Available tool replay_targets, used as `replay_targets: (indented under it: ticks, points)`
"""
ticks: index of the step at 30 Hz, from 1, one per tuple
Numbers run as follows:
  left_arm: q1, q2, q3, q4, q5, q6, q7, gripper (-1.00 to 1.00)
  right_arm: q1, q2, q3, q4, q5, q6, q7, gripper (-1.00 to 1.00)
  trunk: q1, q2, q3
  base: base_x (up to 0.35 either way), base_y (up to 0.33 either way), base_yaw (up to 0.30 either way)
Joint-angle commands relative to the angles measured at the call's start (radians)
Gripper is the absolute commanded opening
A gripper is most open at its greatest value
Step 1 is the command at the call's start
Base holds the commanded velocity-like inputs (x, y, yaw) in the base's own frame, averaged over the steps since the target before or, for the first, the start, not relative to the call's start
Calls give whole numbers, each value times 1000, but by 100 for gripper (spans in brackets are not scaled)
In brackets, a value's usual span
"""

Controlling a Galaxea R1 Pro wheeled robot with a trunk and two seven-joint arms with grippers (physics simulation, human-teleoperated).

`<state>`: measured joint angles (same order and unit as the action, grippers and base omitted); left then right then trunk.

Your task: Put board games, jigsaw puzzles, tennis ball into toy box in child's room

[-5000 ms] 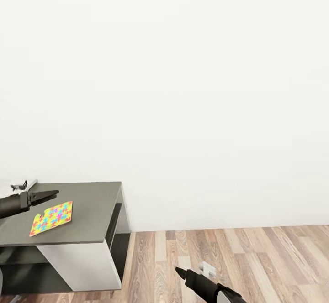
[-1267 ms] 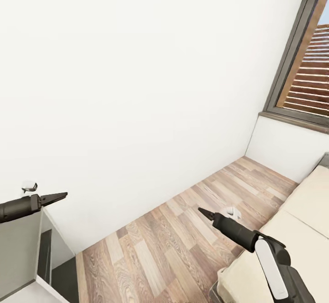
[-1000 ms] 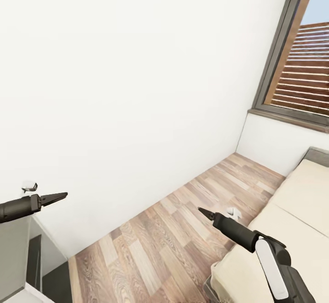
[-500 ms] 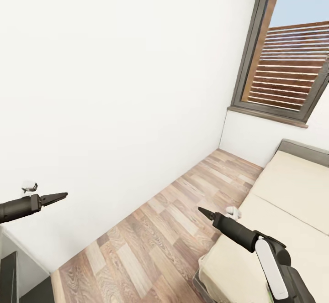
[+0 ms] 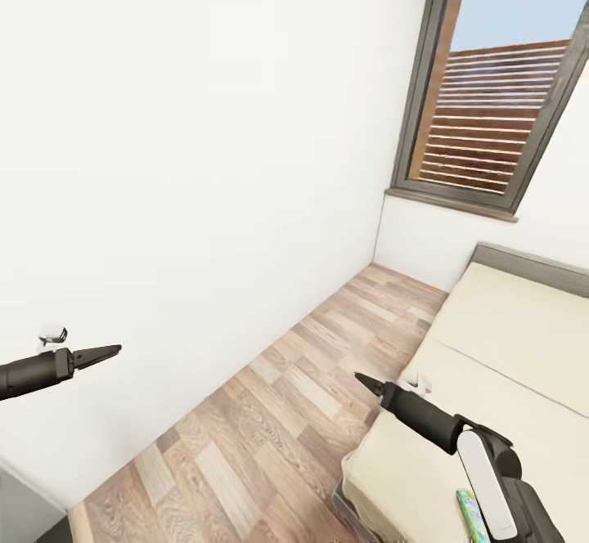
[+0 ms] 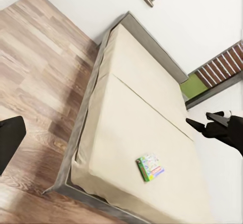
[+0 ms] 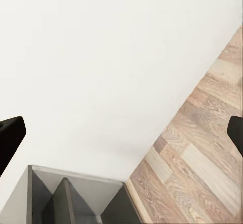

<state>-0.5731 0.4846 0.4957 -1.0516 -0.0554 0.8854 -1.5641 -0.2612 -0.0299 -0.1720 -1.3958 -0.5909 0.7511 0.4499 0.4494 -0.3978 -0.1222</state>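
Head view has swung right: more bed (image 5: 523, 347) and window (image 5: 491, 118) show, and a board game (image 6: 150, 167), lettering unreadable. Left gripper (image 5: 114, 350) and right gripper (image 5: 360, 379) look closed, holding nothing.

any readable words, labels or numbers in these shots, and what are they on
None can be read.
Board game lying flat on the bed: colourful printed cover, too small and blurred to read.
Its green edge beside the right arm in the head view: no letters legible.
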Motion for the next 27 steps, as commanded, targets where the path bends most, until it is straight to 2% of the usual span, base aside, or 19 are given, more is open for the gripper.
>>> replay_targets:
  ticks: [1, 7, 27]
  points:
    - [-1, 0, 1, -1, -6, 10, -7, 100, -1, 0, -1, 0, -1, 7, 3, 100, 1, -2, -2, 0, 0, -279]
    - [-1, 0, 3, -1, -6, -35, -7, 100, -1, 1, -1, 0, -1, 5, 3, 100, 1, -2, -2, 0, 0, -282]
    - [-1, 0, 3, -1, -4, -46, -7, 100, 0, 1, -3, 0, -1, 3, 3, 100, 1, -2, 4, 0, 0, -283]
